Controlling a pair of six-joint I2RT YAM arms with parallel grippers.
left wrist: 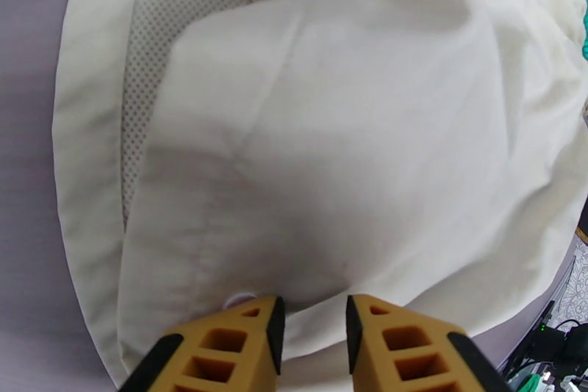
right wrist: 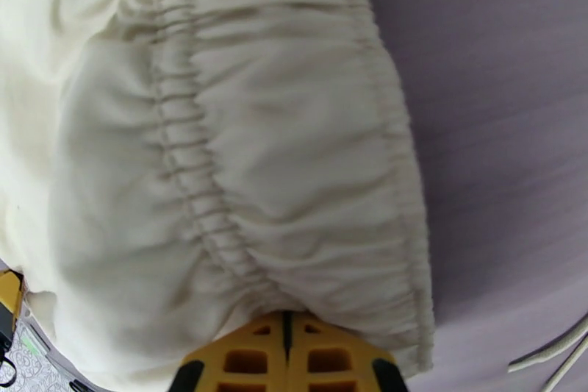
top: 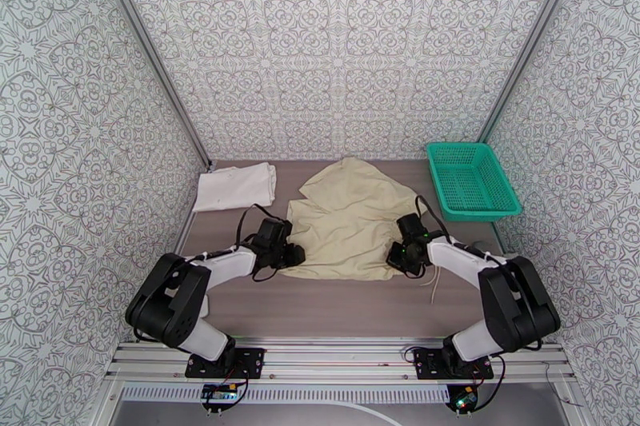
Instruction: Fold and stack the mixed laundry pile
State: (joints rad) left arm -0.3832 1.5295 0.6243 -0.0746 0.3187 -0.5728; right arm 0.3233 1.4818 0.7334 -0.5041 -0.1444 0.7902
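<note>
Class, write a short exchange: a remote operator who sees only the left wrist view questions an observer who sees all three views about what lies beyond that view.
Operator: My left gripper straddles the beige garment's edge. What is the right one doing?
Observer: The right gripper is shut on the beige garment's gathered elastic edge, at its near right corner.
Operator: Where is the other garment?
Observer: The white T-shirt lies folded at the far left.
Operator: Anything else?
Observer: A teal basket stands at the far right.
</note>
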